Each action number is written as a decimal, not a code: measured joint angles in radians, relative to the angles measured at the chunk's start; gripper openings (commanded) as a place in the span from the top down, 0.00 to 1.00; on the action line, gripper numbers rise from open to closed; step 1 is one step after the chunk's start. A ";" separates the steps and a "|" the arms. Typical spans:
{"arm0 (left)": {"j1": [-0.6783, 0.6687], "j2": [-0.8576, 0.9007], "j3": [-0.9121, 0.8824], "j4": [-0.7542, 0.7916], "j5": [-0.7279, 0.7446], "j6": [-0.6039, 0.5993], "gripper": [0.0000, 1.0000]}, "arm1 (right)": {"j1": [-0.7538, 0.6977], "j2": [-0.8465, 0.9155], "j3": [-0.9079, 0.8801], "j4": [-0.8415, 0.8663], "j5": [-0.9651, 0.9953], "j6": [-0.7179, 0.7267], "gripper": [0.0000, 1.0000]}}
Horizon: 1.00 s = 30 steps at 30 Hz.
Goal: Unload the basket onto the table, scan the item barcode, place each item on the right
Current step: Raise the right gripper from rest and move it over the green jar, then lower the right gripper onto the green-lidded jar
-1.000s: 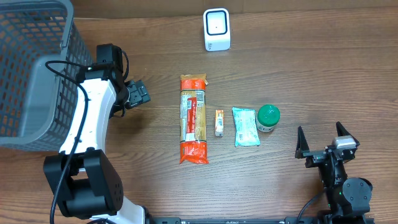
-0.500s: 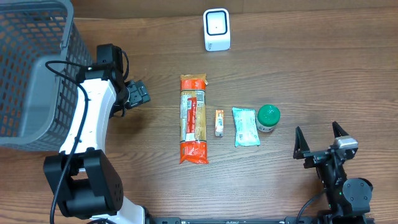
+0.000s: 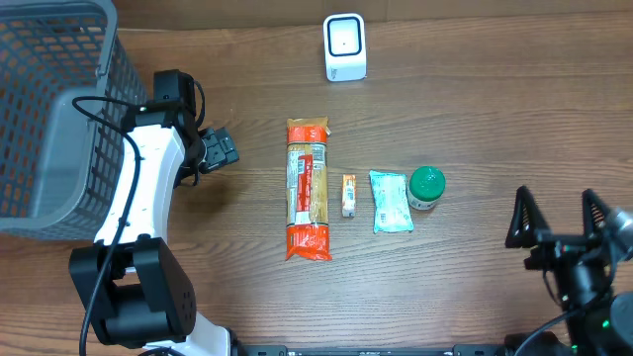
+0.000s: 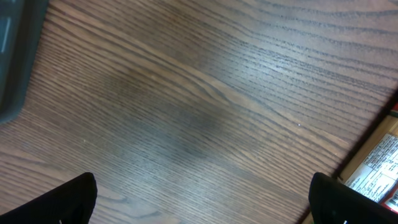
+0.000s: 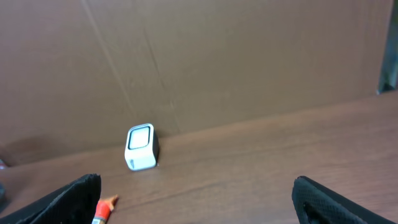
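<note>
Right claw (image 3: 556, 201) wide, aimed level; left claw (image 3: 222, 148) seemingly pointing down.

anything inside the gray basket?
In the overhead view, no item shows inside the gray mesh basket; only its own mesh is visible. Its left and far parts run past the frame edge, so those cannot be checked.

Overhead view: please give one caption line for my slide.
Pasta pack, small tube, teal pouch and green-lidded jar lined up near the white scanner; left gripper and right gripper open.
</note>
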 measured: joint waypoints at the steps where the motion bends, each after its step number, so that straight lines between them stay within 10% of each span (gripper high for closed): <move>1: 0.000 0.000 0.000 0.000 0.000 0.000 0.00 | 0.000 0.045 0.050 -0.031 0.001 0.003 0.00; 16: 0.000 0.000 0.000 0.000 0.000 0.000 0.00 | 0.000 0.833 0.867 -0.787 -0.132 0.014 0.00; 30: 0.000 0.000 0.000 0.000 0.000 0.000 0.00 | 0.004 1.291 0.917 -0.885 -0.384 0.089 0.05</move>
